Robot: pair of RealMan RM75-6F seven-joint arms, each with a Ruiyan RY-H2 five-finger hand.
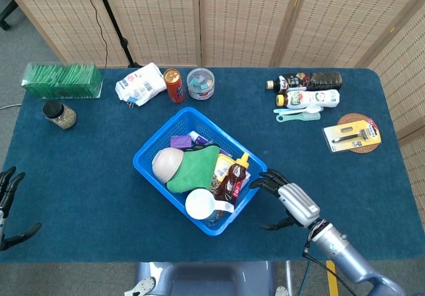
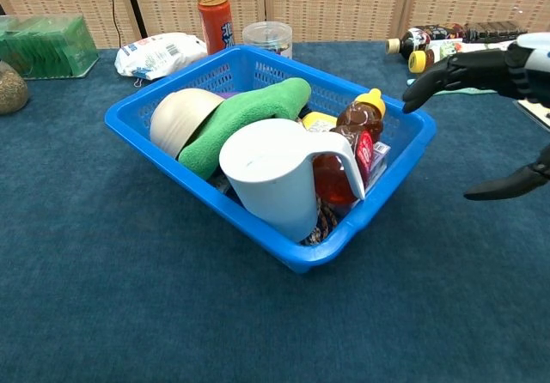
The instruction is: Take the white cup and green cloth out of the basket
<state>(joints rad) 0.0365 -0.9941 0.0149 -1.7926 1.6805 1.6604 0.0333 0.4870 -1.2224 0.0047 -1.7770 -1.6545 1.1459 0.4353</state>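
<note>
1. Wicker screens back a blue-clothed table [image 1: 80, 176].
2. The white cup [image 2: 273, 174] stands at the basket's [image 2: 129, 124] front corner, touching the green cloth [image 2: 236, 118] behind it.
3. The right hand [image 1: 291, 202], fingers spread, hovers beside the basket's right rim.
4. The left hand [image 1: 8, 206], at the table's left edge, seems open.

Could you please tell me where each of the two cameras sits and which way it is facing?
Head view: high above the table's near edge, looking steeply down on the blue basket; the right hand and left hand show, both with fingers spread and holding nothing.
Chest view: low at the near edge, looking across the table at the basket; only the right hand shows.
Both share the basket, white cup, green cloth and right hand.
</note>
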